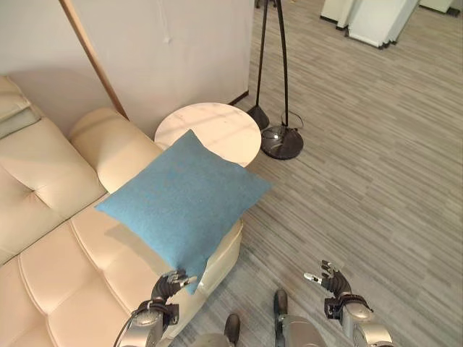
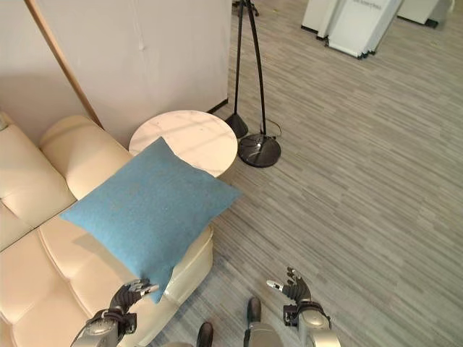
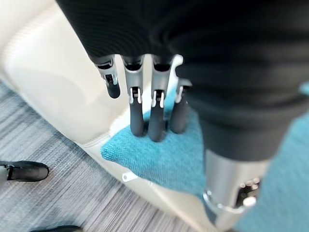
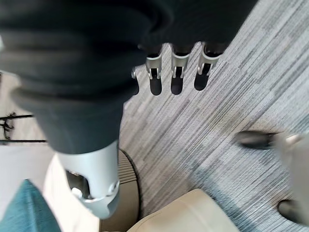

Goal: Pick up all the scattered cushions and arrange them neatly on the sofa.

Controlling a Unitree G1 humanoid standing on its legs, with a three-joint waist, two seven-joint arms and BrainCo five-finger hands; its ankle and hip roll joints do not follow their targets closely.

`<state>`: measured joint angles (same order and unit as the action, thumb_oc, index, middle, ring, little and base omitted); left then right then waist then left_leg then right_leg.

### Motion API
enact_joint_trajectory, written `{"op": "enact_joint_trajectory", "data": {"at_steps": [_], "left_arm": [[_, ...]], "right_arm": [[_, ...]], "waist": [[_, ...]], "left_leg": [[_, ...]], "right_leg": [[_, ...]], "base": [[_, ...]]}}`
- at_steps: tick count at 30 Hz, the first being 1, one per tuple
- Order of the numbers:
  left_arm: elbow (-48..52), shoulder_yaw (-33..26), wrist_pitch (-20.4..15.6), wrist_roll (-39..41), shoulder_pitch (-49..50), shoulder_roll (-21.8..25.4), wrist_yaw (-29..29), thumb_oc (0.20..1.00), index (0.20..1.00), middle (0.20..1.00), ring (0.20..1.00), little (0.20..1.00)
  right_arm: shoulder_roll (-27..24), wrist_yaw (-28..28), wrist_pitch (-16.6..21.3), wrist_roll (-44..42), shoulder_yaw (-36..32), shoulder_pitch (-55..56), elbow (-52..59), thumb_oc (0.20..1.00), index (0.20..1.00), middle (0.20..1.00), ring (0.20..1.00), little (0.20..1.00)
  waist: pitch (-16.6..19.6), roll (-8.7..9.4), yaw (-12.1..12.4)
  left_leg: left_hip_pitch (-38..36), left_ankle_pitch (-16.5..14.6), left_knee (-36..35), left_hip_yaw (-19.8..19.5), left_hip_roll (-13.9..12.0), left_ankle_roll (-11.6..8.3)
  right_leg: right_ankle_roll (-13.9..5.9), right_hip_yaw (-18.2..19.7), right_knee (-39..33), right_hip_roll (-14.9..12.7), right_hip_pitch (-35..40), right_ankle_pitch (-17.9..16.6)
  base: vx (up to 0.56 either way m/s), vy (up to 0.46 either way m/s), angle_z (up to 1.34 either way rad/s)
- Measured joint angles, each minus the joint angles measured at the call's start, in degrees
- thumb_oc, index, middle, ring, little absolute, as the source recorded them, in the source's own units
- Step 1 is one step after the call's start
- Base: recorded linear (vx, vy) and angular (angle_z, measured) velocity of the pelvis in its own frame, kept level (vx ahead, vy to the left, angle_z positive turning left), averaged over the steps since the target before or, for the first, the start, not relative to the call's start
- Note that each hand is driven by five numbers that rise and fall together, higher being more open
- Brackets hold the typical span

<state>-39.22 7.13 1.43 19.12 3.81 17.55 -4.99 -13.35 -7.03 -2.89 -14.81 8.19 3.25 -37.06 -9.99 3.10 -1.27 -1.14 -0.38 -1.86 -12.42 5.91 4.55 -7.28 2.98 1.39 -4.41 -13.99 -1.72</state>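
A blue square cushion (image 1: 184,199) lies tilted on the cream sofa (image 1: 58,267), over the seat's front corner beside the armrest, with one corner hanging past the edge. My left hand (image 1: 168,285) sits just below that low corner. In the left wrist view its fingers (image 3: 137,116) are nearly straight, their tips resting on the cushion's corner (image 3: 159,159), and the thumb stays apart, so the hand is open. Over the floor to the right, my right hand (image 1: 331,280) hangs open and holds nothing, its fingers (image 4: 176,77) relaxed.
A round white side table (image 1: 213,126) stands beside the sofa's armrest. Behind it is a black floor lamp base (image 1: 282,142), and a wooden trim strip runs up the wall. Pale cushions (image 1: 11,108) rest at the sofa's far left. Grey striped floor (image 1: 376,181) spreads right.
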Motion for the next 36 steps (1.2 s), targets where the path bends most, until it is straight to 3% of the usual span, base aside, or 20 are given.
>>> {"op": "enact_joint_trajectory", "data": {"at_steps": [1, 2, 4, 5, 9, 10, 12, 14, 17, 18, 20, 22, 23, 24, 27, 28, 30, 32, 35, 36], "left_arm": [[-0.1, -0.1, 0.0, 0.0, 0.5, 0.0, 0.0, 1.000, 1.000, 1.000, 1.000, 1.000], [-0.1, -0.1, 0.0, 0.0, 0.7, -0.1, 0.0, 1.000, 1.000, 1.000, 1.000, 1.000], [-0.1, -0.1, 0.0, 0.0, 1.1, 0.0, 0.0, 1.000, 1.000, 1.000, 1.000, 1.000], [-0.4, -0.5, 0.1, 0.1, 1.6, -0.3, 0.0, 1.000, 1.000, 1.000, 1.000, 1.000], [-0.5, -0.5, 0.1, 0.2, 1.9, -0.3, -0.1, 1.000, 1.000, 1.000, 1.000, 1.000], [-0.6, -0.5, 0.1, 0.8, 0.4, -0.6, 0.0, 1.000, 1.000, 1.000, 1.000, 1.000], [-0.4, -0.5, 0.0, 1.2, 0.0, -1.1, 0.0, 1.000, 1.000, 1.000, 1.000, 1.000], [-0.9, -0.5, 0.0, 2.2, -1.2, -1.2, 0.0, 1.000, 1.000, 1.000, 1.000, 1.000], [-0.8, -0.6, -0.1, 2.2, -2.0, -1.3, 0.0, 1.000, 1.000, 1.000, 1.000, 1.000], [-1.8, -0.5, 0.0, 2.2, -2.8, -1.6, 0.1, 1.000, 1.000, 1.000, 1.000, 1.000], [-2.1, -1.2, -0.3, 2.3, -3.4, -2.0, 0.0, 1.000, 1.000, 1.000, 1.000, 1.000], [-2.6, -2.3, -0.2, 2.3, -2.5, -2.1, -0.1, 1.000, 1.000, 1.000, 1.000, 1.000], [-4.5, -3.4, 0.1, 2.3, -1.6, -2.4, -0.1, 1.000, 1.000, 1.000, 1.000, 1.000], [-4.7, -3.5, 0.1, 2.3, -1.1, -2.3, -0.1, 1.000, 1.000, 1.000, 1.000, 1.000], [-4.8, -7.8, 0.1, 2.5, 0.9, -1.9, -0.1, 1.000, 1.000, 1.000, 1.000, 1.000], [-4.8, -8.8, 0.1, 3.1, 1.5, -1.3, -0.4, 1.000, 1.000, 1.000, 1.000, 1.000], [-5.2, -11.6, 0.1, 5.1, 2.1, -0.7, -0.9, 1.000, 1.000, 1.000, 1.000, 1.000], [-7.5, -12.3, -0.7, 7.4, 0.6, 1.9, -1.9, 1.000, 1.000, 1.000, 1.000, 1.000], [-8.3, -12.3, -1.0, 9.7, -0.6, 4.1, -2.4, 1.000, 1.000, 1.000, 1.000, 1.000], [-8.4, -12.0, -1.4, 10.7, -1.9, 5.0, -2.7, 1.000, 1.000, 1.000, 1.000, 1.000]], "right_arm": [[-0.1, 0.0, 0.0, 0.0, -0.2, -0.1, -1.4, 1.000, 1.000, 1.000, 1.000, 1.000], [-0.3, 0.0, 0.0, -0.1, -0.3, -0.2, -1.4, 1.000, 1.000, 1.000, 1.000, 1.000], [-0.9, 0.2, 0.1, -0.1, -0.4, -0.4, -1.1, 1.000, 1.000, 1.000, 1.000, 1.000], [-1.5, 0.2, 0.1, -0.2, -0.2, -1.5, -1.2, 1.000, 1.000, 1.000, 1.000, 1.000], [-3.1, 0.2, 0.3, -1.0, -0.4, -4.0, -0.7, 1.000, 1.000, 1.000, 1.000, 1.000], [-3.8, 0.2, 0.3, -1.1, -0.4, -4.4, -0.4, 1.000, 1.000, 1.000, 1.000, 1.000], [-4.4, 0.2, 0.4, -1.1, -0.4, -4.5, -0.2, 1.000, 1.000, 1.000, 1.000, 1.000], [-4.6, -0.1, 0.7, -1.1, -0.5, -5.1, -0.2, 1.000, 1.000, 1.000, 1.000, 1.000], [-4.5, -0.3, 0.7, -1.3, -0.8, -5.5, -0.2, 1.000, 1.000, 1.000, 1.000, 1.000], [-4.4, -0.7, 0.9, -1.7, -2.7, -5.4, -1.0, 1.000, 1.000, 1.000, 1.000, 1.000], [-6.0, -1.7, 0.8, -2.1, -3.5, -4.0, -0.8, 1.000, 1.000, 1.000, 1.000, 1.000], [-6.4, -2.0, 0.9, -2.1, -4.7, -3.8, -0.6, 1.000, 1.000, 1.000, 1.000, 1.000], [-7.7, -2.6, 1.1, -2.1, -7.2, -3.0, -0.1, 1.000, 1.000, 1.000, 1.000, 1.000], [-8.4, -3.0, 1.1, -2.0, -8.3, -2.6, -0.2, 1.000, 1.000, 1.000, 1.000, 1.000], [-10.9, -3.5, 0.5, -1.9, -14.0, -0.8, 0.4, 1.000, 1.000, 1.000, 1.000, 1.000], [-12.0, -4.0, 0.2, -1.4, -14.4, -0.6, 0.5, 1.000, 1.000, 1.000, 1.000, 1.000], [-14.0, -4.1, -1.0, -0.2, -15.2, -0.2, 0.2, 1.000, 1.000, 1.000, 1.000, 1.000], [-15.0, -4.2, -1.4, 0.4, -15.7, -1.7, -1.9, 1.000, 1.000, 1.000, 1.000, 1.000], [-16.5, -4.3, -1.5, 0.4, -15.6, -3.2, -3.1, 1.000, 1.000, 1.000, 1.000, 1.000], [-17.3, -4.2, -1.4, 0.4, -15.3, -3.9, -3.4, 1.000, 1.000, 1.000, 1.000, 1.000]], "waist": [[0.5, 0.91, 0.1], [0.4, 0.63, 0.1], [0.3, -0.02, 0.2], [0.3, -1.48, 0.4], [0.0, -1.82, 0.5], [-0.9, -0.11, 0.2], [-1.2, 0.55, 0.4], [-2.4, 0.46, 0.3], [-2.9, 0.68, 0.9], [-3.3, 0.05, 0.2], [-3.3, -0.88, 0.4], [-3.1, -1.35, 0.4], [-2.3, -2.91, 0.1], [-1.9, -3.49, 0.1], [-1.4, -2.55, 0.5], [-1.0, -1.97, 0.3], [-0.6, -1.45, 0.3], [-0.2, 0.28, 0.4], [0.3, 1.16, 0.2], [0.7, 1.73, 0.3]], "left_leg": [[-0.7, -1.2, 0.2, -1.9, 0.2, -0.43], [-1.2, -1.6, 0.3, -3.0, -0.2, -0.96], [-2.0, -2.6, 0.7, -2.7, -2.2, -2.23], [-1.8, -3.1, 1.5, -3.2, -4.0, -3.60], [1.0, -3.3, 6.6, -2.5, -5.6, -5.13], [5.4, -2.6, 13.8, -0.4, -3.7, -6.92], [6.8, -2.9, 15.9, 4.1, -4.0, -7.36], [9.6, -2.8, 16.5, 14.3, -8.1, -7.29], [10.5, -2.1, 9.2, 18.5, -12.2, -7.65], [10.7, -0.8, 6.8, 23.9, -13.7, -9.79], [11.7, 1.6, 3.9, 27.6, -16.0, -9.95], [10.9, 1.9, 3.1, 27.2, -16.0, -9.90], [9.8, 1.8, 2.2, 26.8, -15.9, -8.97], [9.1, 3.7, 1.0, 26.7, -15.7, -8.86], [8.1, 6.5, 0.3, 26.9, -12.7, -5.95], [7.7, 5.9, 0.5, 26.9, -11.3, -5.20], [6.9, 5.4, -0.2, 26.8, -9.8, -3.79], [6.2, 6.0, -0.7, 26.6, -8.3, -2.55], [4.9, 6.6, -2.7, 25.5, -7.7, -2.37], [4.8, 6.6, -2.7, 25.3, -7.6, -2.38]], "right_leg": [[2.10, 0.1, 0.6, -0.1, 0.6, -2.5], [2.20, -0.1, 0.7, 0.3, 1.4, -3.6], [4.67, -1.9, 0.3, 1.4, 2.9, -6.9], [5.41, -3.7, -0.5, 2.8, 4.1, -6.5], [7.26, -8.2, -3.2, 4.2, 6.8, -6.2], [8.42, -10.9, -5.5, 2.5, 8.2, -7.0], [10.75, -12.1, -5.8, 2.2, 9.0, -7.2], [12.48, -15.9, -6.5, 1.8, 10.1, -5.1], [12.26, -17.4, -6.3, 1.7, 10.3, -4.7], [11.90, -20.2, -6.4, 1.4, 10.9, -4.4], [10.87, -22.6, -6.5, 1.3, 11.6, -3.9], [10.34, -22.7, -6.5, 1.4, 12.0, -3.9], [9.10, -23.2, -6.5, 1.7, 12.5, -3.7], [8.53, -23.3, -6.5, 1.8, 12.6, -3.7], [4.69, -22.3, -3.8, -1.7, 12.6, -2.9], [3.05, -22.0, -1.1, -3.2, 12.0, -1.9], [1.83, -21.2, 5.9, -6.1, 9.6, 0.0], [-0.53, -17.3, 13.1, -8.0, 5.9, 2.4], [-1.06, -13.7, 12.3, -7.7, 4.7, 4.1], [-1.28, -12.2, 6.9, -6.5, 4.8, 3.6]], "base": [[0.32, -0.238, 0.82], [0.30, -0.253, 0.84], [0.24, -0.228, 0.59], [0.13, -0.132, 0.40], [0.10, -0.130, 0.62], [0.02, -0.066, 0.91], [0.04, -0.051, 0.68], [0.06, 0.005, 0.74], [0.15, 0.108, 0.48], [0.10, 0.138, 0.65], [0.09, 0.176, 0.59], [0.10, 0.183, 0.12], [0.07, 0.158, 0.16], [0.12, 0.301, 0.19], [0.06, 0.214, 0.12], [0.01, 0.127, 0.15], [-0.01, 0.146, 0.21], [0.04, 0.066, 0.14], [0.07, -0.023, 0.16], [0.07, -0.066, 0.17]]}}
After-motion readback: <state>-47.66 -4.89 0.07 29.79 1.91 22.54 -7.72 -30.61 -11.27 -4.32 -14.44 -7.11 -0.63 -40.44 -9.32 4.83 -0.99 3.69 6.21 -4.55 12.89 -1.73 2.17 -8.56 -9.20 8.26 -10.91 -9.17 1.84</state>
